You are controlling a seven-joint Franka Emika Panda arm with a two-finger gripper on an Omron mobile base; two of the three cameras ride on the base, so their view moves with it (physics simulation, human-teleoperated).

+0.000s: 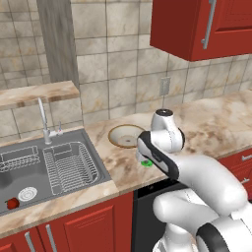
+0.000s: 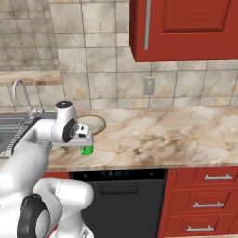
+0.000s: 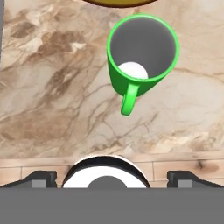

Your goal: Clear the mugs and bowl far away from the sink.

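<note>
Green mug stands upright on the marbled tabletop near its front edge — bright green outside, grey inside with a pale bottom, handle turned toward my pincer, whose tips sit spread wide with nothing between them. From the hand camera I see straight down into it, the bowl just beyond. The left base camera adds the sink and its wire rack — the mug mostly hidden behind the arm there.

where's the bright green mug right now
The bright green handled mug stands upright on the marble counter near its front edge, just in front of the tan-rimmed shallow bowl, right of the grey metal sink.
</note>
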